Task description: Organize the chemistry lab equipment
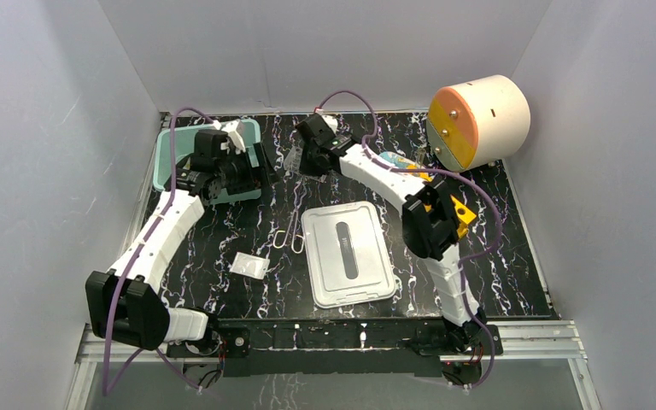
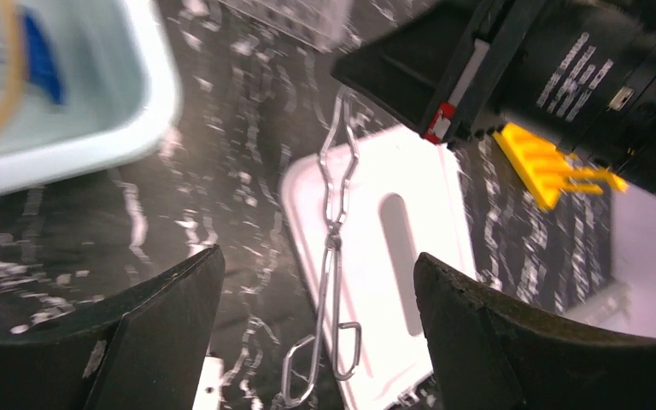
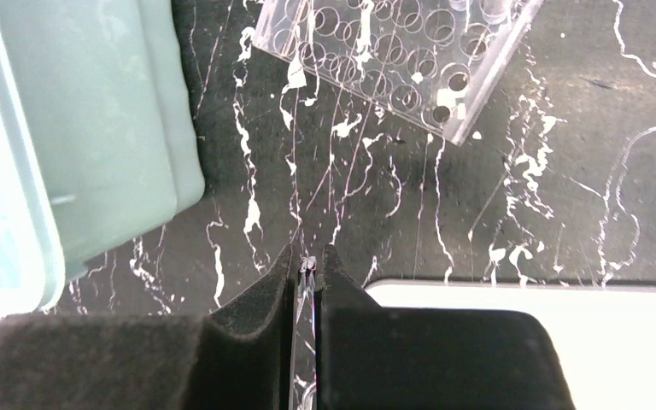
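- We take the metal tongs as the piece in play. They are pinched by their tip end in the right gripper point(image 3: 309, 254), and the rest reaches out from the fingers to the handle loops. The sliver is faint, but we take it for the tip end of the tongs.
- The right fingers are nearly together, clamped on the tip end of the tongs and touching nothing else. They hang over bare dark table point(image 3: 478, 188).
- The teal bin point(image 3: 102, 128) lies just beside these fingers on their left in the wrist view. We judge the coming move is a handover: the left gripper comes to take the tongs from the right one.
- The clear tube rack point(image 3: 393, 51) lies ahead of the fingertips, apart from them, and the white lid point(image 3: 521, 299) sits close on the other side.
- The metal tongs point(image 2: 335, 213) are held up by the right gripper, near the lid's edge. Their long axis runs straight away from the left wrist camera, crosswise to the line the fingers close along.
- The left gripper point(image 2: 316, 256) has its fingers wide apart, holding nothing and touching nothing, with the tongs framed between them below.
- From above, the right gripper holds the tongs point(image 1: 290, 231), and the left is away from them. We judge the left is the better one to take them, since it is empty.
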`<state>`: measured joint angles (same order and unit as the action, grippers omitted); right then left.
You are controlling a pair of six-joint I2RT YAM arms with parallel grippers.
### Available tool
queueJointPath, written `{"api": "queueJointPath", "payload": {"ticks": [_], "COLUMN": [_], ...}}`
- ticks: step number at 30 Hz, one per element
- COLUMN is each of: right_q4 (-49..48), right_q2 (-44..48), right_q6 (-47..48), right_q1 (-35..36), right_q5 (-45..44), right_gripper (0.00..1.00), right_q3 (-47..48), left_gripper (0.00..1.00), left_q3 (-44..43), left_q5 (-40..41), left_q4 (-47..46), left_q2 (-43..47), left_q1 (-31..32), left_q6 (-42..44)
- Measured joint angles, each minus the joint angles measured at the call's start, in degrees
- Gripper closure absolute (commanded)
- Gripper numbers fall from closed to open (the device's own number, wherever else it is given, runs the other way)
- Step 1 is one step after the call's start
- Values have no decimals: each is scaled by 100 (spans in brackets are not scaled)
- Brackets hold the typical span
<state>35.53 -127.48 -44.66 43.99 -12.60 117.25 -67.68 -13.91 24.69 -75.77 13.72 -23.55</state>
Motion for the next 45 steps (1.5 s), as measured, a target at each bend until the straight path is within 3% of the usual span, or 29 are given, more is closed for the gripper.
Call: {"api": "queueJointPath", "payload": {"ticks": [2,6,16,26,32,35,40,42,45], "right_q4": [-175,-542,-1176,-1526,-1683,-1775,-1768,-1731,-1731], "right_q2": [317,850,1172,1453,1464,1464,1484,1519,1683], "right_q6": [-4,-20,-109,-177,-186,-205,-210,-212,-166], "right_q1": [-15,-57,-195,-313,-343,-367,-448,-498,-654], "right_q5": [81,269,750,1222,1443,1532,1692,1779,1952], "right_gripper": [100,100,100,100,100,100,49,42,38], "right_q3": [-365,-1093,-1853,-2059,-2087,-2144,-2140,-2140,-2146], "left_gripper": [12,11,31,66,99,100,100,100,100], "left_q3": [210,595,1185,1390,1390,1390,1390,1390,1327], "left_q5": [-442,-1202,-2225,-2498,-2736,-2841,-2732,-2544,-2127], "left_q4": [-205,-610,-1298,-1434,-1735,-1853,-1886,-1864,-1738], "left_q2": [0,-15,-481,-1084,-1117,-1108,-1040,-984,-881], "left_q1": [85,223,337,424,455,481,509,514,511], "left_q6": [-127,-492,-1126,-1196,-1355,-1394,-1488,-1532,-1593]}}
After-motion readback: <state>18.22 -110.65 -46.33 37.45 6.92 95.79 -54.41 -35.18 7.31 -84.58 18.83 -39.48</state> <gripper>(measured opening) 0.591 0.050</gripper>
